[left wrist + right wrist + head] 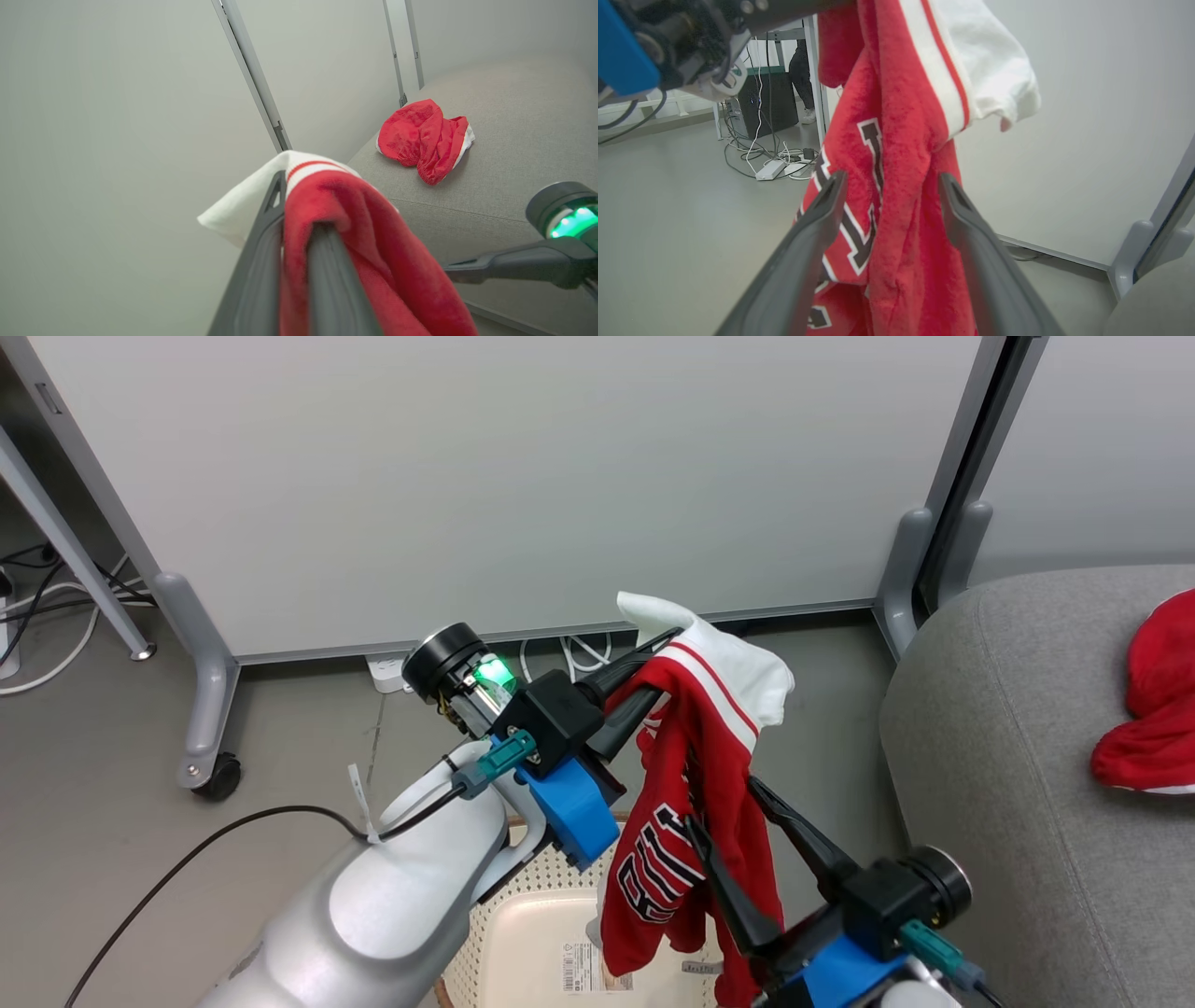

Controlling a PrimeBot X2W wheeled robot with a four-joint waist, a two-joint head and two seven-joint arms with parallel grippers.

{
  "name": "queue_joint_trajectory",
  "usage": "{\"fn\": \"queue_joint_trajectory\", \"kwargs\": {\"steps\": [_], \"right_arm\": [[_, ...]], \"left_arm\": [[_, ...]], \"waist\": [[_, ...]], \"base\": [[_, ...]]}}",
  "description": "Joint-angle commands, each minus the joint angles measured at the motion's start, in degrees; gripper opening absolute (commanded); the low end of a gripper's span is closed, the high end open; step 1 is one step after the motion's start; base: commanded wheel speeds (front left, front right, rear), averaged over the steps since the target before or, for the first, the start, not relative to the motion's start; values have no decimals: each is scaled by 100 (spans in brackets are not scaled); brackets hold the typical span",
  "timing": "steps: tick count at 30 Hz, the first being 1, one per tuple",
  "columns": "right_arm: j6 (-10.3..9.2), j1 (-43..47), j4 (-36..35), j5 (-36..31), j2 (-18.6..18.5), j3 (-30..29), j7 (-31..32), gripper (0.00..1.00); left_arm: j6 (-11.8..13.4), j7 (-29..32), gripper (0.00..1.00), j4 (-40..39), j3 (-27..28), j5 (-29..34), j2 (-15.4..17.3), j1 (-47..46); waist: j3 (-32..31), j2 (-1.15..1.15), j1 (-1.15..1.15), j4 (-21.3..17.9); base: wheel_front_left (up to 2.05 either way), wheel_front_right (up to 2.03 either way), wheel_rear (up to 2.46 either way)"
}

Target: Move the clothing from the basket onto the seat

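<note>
The left hand (653, 672) is pressed together on the white-trimmed top edge of the jersey (672, 859), pinching it. The jersey hangs from that pinch with its long axis straight down, lettering toward the robot, and its lower end dangles over the basket (523, 933). Whether the hem is clear of the rim cannot be told.

The right hand (721, 803) is spread wide, one finger on each side of the hanging cloth about halfway down. It is not gripping.

The seat (1008, 784) lies to the right of both hands, well apart from the left hand and nearer the right arm. The red garment (1153, 709) already lies on it, toward its far right.

The coming move likely turns on that sideways gap. The left hand must carry the jersey rightward, high enough that the trailing end passes over the seat's rounded near edge. The right hand could close on the middle to shorten the hang.
</note>
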Motion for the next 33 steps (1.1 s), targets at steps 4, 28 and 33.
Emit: {"fn": "queue_joint_trajectory", "kwargs": {"steps": [4,28,33], "right_arm": [[-4,-411,292,13,85,109,-3,100],[-4,-1417,1238,138,498,205,-4,0],[-4,-1420,1247,152,504,195,-4,0]], "left_arm": [[20,-19,0,-39,-18,4,-20,-31],[-12,-19,0,-69,6,50,-36,-103],[-18,-19,0,-61,8,52,-42,-109]], "waist": [[60,0,0,25],[229,0,0,69],[233,0,0,48]], "base": [[0,0,0],[0,0,0],[0,0,0]]}}
